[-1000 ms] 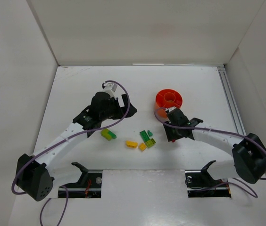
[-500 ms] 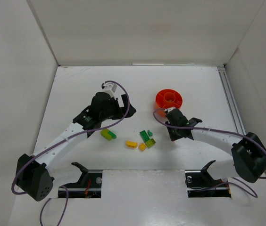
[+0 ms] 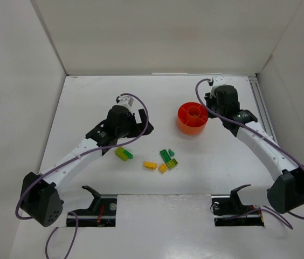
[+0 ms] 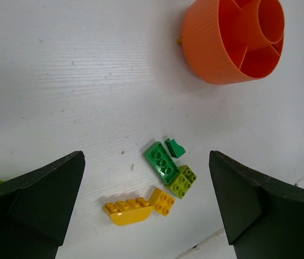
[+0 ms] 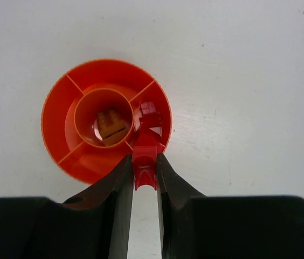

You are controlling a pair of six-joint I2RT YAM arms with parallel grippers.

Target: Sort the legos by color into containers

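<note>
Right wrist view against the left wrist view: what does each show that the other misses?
Only right wrist: the right gripper shut on a red brick, and a brown brick inside the central cup. Only left wrist: a loose green brick, a lime brick and a yellow brick on the table. Both: the orange dish.

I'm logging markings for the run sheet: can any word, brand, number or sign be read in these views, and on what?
None readable. The orange dish, the red brick in the right fingers, the loose bricks and the table show no print; any lettering on the brick studs is too small to tell.
</note>
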